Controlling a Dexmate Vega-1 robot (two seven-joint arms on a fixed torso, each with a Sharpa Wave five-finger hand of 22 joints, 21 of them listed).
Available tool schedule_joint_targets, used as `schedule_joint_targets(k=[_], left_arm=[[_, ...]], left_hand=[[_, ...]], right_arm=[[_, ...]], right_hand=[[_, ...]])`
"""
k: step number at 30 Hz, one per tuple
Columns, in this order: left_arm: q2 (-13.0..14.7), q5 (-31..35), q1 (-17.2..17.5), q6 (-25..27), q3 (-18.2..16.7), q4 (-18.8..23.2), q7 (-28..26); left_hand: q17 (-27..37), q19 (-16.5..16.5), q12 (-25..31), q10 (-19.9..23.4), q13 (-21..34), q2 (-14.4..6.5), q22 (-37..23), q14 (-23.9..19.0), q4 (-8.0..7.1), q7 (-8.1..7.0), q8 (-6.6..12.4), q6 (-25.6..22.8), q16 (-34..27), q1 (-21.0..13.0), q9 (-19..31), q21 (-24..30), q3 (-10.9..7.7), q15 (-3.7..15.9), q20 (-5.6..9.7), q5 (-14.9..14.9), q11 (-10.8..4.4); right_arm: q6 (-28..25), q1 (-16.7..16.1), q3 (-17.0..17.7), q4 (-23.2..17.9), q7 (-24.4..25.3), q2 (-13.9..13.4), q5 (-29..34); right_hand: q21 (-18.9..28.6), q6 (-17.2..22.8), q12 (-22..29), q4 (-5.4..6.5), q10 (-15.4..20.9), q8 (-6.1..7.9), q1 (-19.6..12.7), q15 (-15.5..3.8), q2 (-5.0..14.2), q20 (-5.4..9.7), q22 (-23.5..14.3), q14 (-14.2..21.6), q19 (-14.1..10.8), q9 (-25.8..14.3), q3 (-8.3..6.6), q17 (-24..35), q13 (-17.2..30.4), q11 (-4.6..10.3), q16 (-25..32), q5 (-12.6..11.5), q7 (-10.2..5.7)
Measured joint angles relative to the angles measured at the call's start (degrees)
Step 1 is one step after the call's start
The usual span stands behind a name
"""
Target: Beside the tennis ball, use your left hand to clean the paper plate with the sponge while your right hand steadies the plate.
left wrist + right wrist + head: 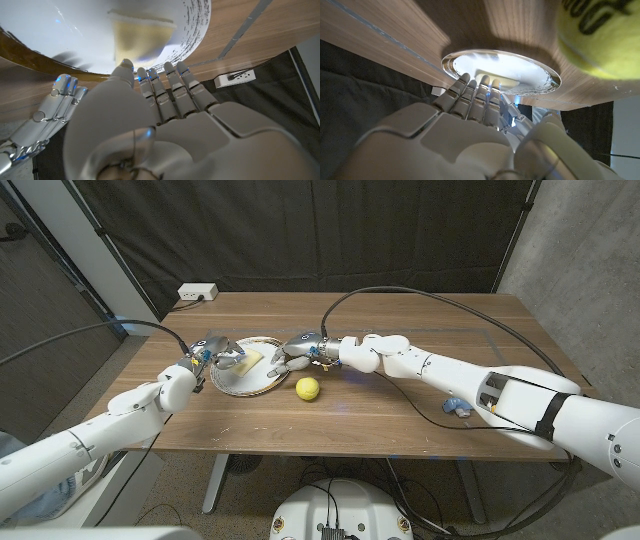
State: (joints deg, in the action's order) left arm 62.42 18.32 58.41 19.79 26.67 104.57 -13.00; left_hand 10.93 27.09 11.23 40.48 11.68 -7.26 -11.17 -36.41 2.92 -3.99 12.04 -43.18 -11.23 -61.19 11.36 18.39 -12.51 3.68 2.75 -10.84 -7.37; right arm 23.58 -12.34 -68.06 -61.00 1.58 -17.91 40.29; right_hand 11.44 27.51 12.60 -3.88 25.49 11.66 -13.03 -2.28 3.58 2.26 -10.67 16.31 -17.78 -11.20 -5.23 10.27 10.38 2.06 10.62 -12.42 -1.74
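left hand (210, 352): fingers loosely apart, holding nothing, reaching for the sponge (247, 358)
right hand (298, 348): fingers part open, moving above paper plate's right side
tennis ball (307, 388): just beside plate

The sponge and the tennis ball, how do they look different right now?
The sponge is a flat, pale yellow slab with squared edges; the tennis ball is round and a brighter yellow-green. The sponge lies inside the paper plate, while the tennis ball sits on the bare table beside the plate. The tennis ball carries dark printed lettering; the sponge looks plain. Both are yellowish, and neither is lifted off its surface.
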Motion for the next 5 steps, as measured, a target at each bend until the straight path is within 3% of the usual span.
schedule_joint_targets(k=[5], left_arm=[[-0.1, 0.0, 0.4, 0.4, -0.2, 0.4, -0.3]], left_hand=[[0.0, 0.0, 0.0, 0.0, 0.0, 0.0, 0.3, 0.0, 0.0, 0.0, 0.0, 0.0, 0.0, 0.0, 0.0, 0.0, 0.0, 0.0, 0.0, 0.0, 0.0]], right_arm=[[0.1, -0.5, 0.6, -1.1, 0.2, -0.6, 0.2]], right_hand=[[0.0, 0.0, 0.0, 0.0, 0.0, 0.0, 0.0, 0.0, 0.0, 0.0, 0.0, 0.0, 0.0, 0.0, 0.0, 0.0, 0.0, 0.0, 0.0, 0.0, 0.0]])
